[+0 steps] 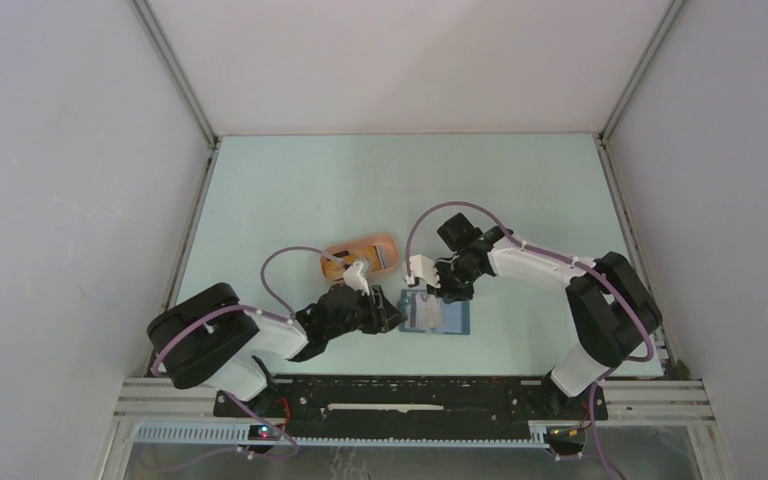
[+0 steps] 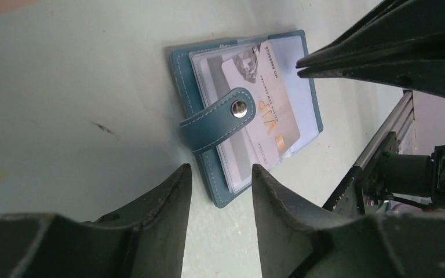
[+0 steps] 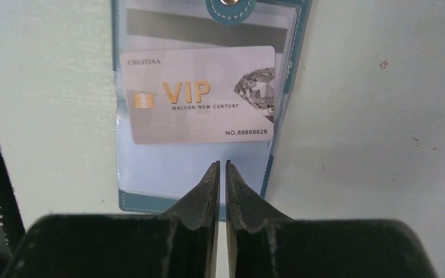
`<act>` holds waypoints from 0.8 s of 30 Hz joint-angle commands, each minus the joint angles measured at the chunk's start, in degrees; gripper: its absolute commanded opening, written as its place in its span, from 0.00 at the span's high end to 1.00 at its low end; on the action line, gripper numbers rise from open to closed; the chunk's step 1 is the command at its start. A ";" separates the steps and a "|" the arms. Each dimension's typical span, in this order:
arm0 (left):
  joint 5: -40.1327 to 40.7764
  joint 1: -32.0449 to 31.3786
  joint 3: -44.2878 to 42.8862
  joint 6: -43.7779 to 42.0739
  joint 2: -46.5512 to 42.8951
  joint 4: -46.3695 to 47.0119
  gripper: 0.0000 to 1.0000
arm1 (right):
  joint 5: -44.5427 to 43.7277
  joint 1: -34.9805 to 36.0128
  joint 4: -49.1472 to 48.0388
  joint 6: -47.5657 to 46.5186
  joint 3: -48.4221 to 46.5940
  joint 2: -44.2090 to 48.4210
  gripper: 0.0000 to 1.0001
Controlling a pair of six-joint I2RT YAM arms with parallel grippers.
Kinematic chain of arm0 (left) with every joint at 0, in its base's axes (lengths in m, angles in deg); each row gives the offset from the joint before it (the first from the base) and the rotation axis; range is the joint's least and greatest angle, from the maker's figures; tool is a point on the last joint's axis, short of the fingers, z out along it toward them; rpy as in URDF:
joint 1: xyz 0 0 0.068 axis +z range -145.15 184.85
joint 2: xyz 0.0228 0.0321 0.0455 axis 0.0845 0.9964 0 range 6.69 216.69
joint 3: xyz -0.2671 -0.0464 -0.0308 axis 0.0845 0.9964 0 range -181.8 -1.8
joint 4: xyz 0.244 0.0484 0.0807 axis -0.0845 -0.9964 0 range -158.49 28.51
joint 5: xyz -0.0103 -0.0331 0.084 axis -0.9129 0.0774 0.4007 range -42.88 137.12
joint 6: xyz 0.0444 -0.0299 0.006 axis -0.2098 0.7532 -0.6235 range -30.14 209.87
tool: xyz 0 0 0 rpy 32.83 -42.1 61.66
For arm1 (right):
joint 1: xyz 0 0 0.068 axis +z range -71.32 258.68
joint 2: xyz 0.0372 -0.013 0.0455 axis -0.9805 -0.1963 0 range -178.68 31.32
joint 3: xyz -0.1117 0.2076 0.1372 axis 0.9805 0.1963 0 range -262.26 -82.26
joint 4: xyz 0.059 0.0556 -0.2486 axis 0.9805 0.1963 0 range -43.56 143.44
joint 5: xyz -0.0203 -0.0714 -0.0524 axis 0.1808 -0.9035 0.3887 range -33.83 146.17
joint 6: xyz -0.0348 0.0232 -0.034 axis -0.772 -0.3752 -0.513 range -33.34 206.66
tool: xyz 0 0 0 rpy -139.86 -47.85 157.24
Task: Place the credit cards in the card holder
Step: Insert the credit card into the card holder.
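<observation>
The teal-blue card holder point(image 1: 438, 316) lies open on the table, its snap strap point(image 2: 217, 120) folded across the clear sleeves. A whitish VIP credit card point(image 3: 200, 95) lies on the sleeves, its far edge partly under one point(image 2: 266, 104). My right gripper point(image 3: 221, 163) hovers over the holder's lower sleeve, just short of the card's near edge, shut with nothing between its fingers point(image 1: 446, 291). My left gripper point(image 2: 220, 169) stands open at the holder's corner point(image 2: 223, 194), holding nothing point(image 1: 390, 316). The other credit cards cannot be made out.
A salmon-pink oval tray point(image 1: 385, 241) sits just behind the left wrist, with something orange in it. The black frame rail point(image 2: 382, 147) runs along the table's near edge close to the holder. White walls enclose the table on three sides.
</observation>
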 commanded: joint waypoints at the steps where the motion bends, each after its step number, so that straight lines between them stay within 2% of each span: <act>1: -2.95 0.20 1.68 3.89 4.80 11.00 0.53 | -3.98 0.89 -1.84 -1.77 0.09 -1.64 0.86; 16: -4.42 0.20 0.68 5.11 8.76 12.20 0.56 | -2.66 6.27 -2.67 1.41 -0.54 -4.48 0.86; 24: -4.42 0.20 0.64 5.11 8.95 12.20 0.58 | -2.69 6.54 -1.85 2.89 -1.59 -3.91 0.86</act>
